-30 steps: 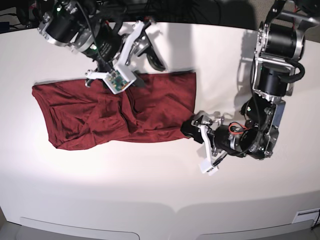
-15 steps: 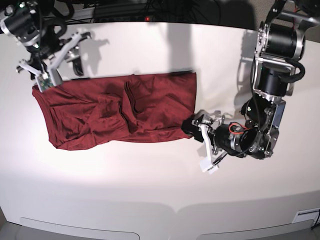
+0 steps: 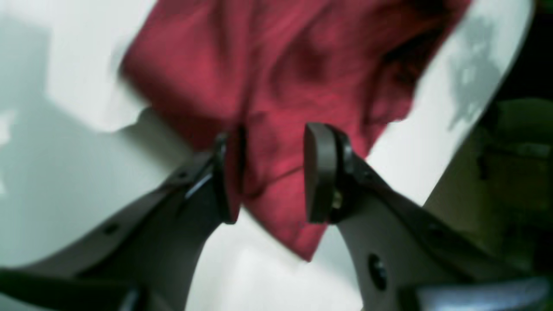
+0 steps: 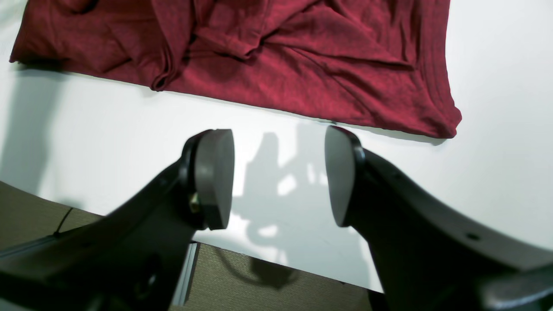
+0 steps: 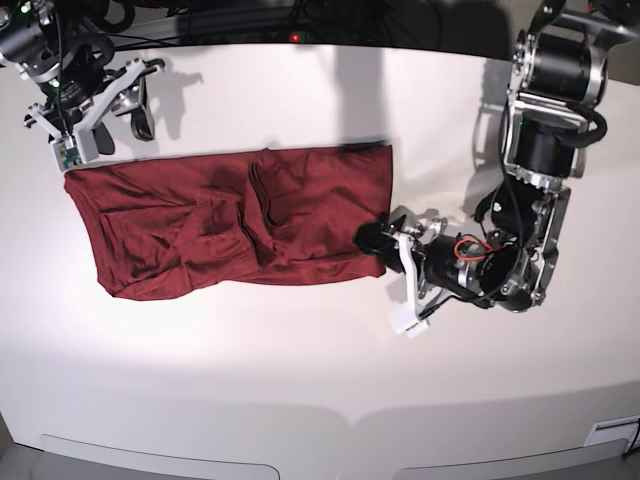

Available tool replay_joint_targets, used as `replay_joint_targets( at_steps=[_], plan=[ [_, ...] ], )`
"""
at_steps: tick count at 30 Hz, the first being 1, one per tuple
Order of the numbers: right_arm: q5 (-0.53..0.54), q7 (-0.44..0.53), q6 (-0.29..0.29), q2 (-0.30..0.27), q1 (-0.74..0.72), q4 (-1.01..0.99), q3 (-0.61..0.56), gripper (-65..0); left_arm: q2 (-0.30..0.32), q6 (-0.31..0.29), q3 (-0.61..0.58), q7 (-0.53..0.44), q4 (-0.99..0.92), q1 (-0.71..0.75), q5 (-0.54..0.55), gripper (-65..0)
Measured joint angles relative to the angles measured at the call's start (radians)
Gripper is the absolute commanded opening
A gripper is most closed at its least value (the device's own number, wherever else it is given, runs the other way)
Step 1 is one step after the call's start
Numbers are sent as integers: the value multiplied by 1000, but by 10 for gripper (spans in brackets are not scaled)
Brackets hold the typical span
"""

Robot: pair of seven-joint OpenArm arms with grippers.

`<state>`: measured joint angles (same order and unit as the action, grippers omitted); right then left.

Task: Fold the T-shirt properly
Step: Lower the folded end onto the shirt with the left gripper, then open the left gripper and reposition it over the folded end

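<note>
The left tool (image 3: 271, 175) stands parted over the shirt (image 3: 319, 99); pinch only the edge, keeping layers flat.

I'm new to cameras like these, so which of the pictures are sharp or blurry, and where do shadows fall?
Left wrist view: blurred throughout, the shirt smeared. Right wrist view: shirt and table crisp, the right claw softer toward the bottom; a patchy shadow between its fingers. Base view: fairly sharp, with faint shadow streaks above the shirt.

Left wrist view: the T-shirt (image 3: 293, 99) is blurred and cut off
</note>
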<state>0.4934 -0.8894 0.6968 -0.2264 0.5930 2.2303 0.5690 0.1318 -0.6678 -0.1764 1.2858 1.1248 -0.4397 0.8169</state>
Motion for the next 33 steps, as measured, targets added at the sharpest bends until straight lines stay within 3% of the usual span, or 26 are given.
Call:
replay_joint_targets(
  at_steps=[4, 9, 11, 13, 17, 20, 27, 33],
  plan=[
    [0, 1, 0, 0, -3, 0, 0, -319, -5, -5, 0, -26, 180, 37, -24, -436],
    [11, 0, 0, 0, -3, 0, 0, -319, -6, 64, 0, -187, 209, 95, -326, -435],
    [36, 1, 0, 0, -2, 0, 0, -319, -1, 85, 0, -214, 208, 127, -387, -435],
    [47, -3, 0, 0, -8, 0, 0, -319, -2, 89, 0, -210, 208, 148, -385, -435],
    [52, -2, 0, -1, -31, 0, 0, -319, -5, 100, 0, -148, 208, 152, -237, -435],
    [53, -3, 0, 0, -48, 0, 0, -319, -4, 100, 0, -150, 208, 148, -187, -435],
    [53, -5, 0, 0, -50, 0, 0, -319, -4, 100, 0, -191, 208, 149, -288, -435],
    [59, -6, 0, 0, -50, 0, 0, -319, -5, 100, 0, -231, 208, 191, -293, -435]
  ],
)
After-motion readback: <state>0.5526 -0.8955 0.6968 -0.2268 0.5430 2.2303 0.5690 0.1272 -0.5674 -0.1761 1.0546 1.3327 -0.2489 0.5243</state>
